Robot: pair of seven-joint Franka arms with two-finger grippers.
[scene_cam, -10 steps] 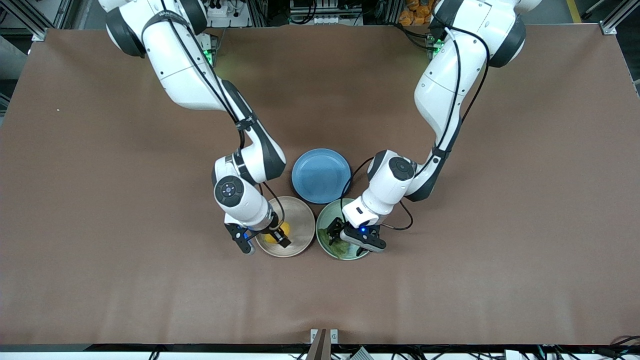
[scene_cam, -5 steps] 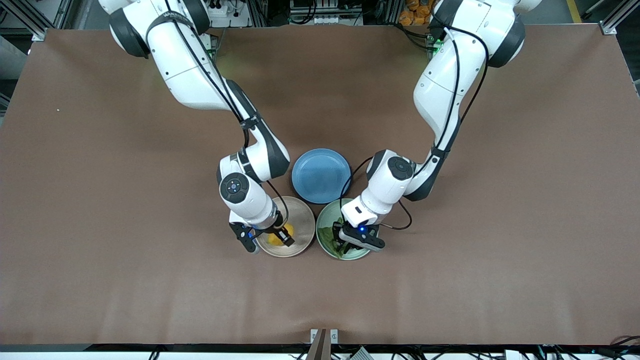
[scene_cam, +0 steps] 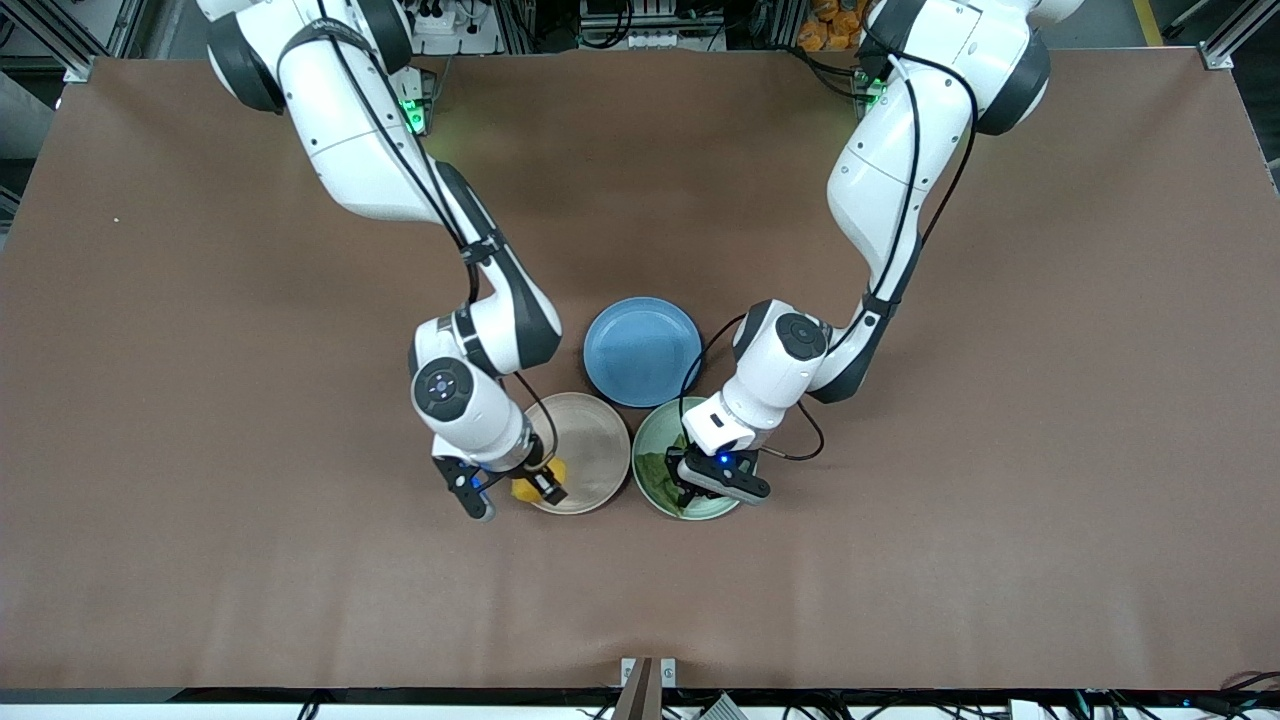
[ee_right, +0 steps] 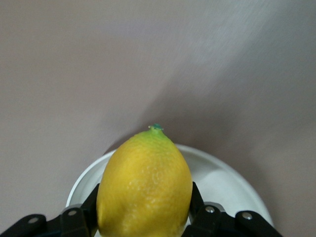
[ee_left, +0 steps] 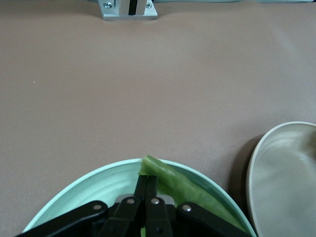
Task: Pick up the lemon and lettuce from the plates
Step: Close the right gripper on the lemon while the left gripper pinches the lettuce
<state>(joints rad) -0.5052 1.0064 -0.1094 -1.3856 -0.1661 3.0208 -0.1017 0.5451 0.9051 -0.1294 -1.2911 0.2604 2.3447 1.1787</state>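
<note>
A: The right gripper (scene_cam: 527, 487) clamps the firm, smooth lemon (ee_right: 144, 185) across its belly, over the beige plate (scene_cam: 590, 450) rim.

B: The left gripper (ee_left: 146, 190) pinches the limp, light lettuce (ee_left: 180, 187) by its folded edge, low over the mint plate (ee_left: 74, 200).

Brown surface (scene_cam: 200, 400) fills nearly whole front view, matte, faint creases. Soft even light, blurred shadows under arms. Small metal bracket (scene_cam: 648, 680) at surface edge nearest front camera, mid-width; same bracket (ee_left: 129, 9) shows in left wrist view. Aluminium frame posts (scene_cam: 1225, 40) at corners by robot bases. Cluttered dark strip along base edge: cables, rack hardware, orange items (scene_cam: 825, 25). Green indicator light (scene_cam: 408, 108) by right arm's base. Yellow floor stripe (scene_cam: 1148, 20) near left arm's corner.
</note>
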